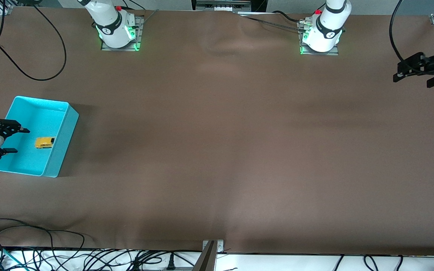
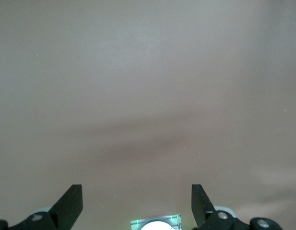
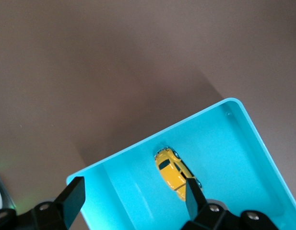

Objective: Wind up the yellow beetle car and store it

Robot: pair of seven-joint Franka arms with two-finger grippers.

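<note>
Turquoise bin [image 1: 60, 150] holds the yellow beetle car [image 1: 44, 142]; my right hand [image 1: 11, 140] hovers over it, spread and empty. My left hand [image 1: 414, 75] waits spread above the desk [image 1: 217, 150].

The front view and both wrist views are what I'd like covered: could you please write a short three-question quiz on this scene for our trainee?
1. True or false: the yellow beetle car lies inside the turquoise bin.
2. Which gripper is over the bin? A) left gripper B) right gripper
3. Fill in: the car is held by ____ gripper.

Key
1. True; it rests on the bin's floor.
2. B; it hangs open over the bin, with the car below it and free of its fingers. The left gripper waits open over bare tabletop at the left arm's end.
3. Neither.
</note>
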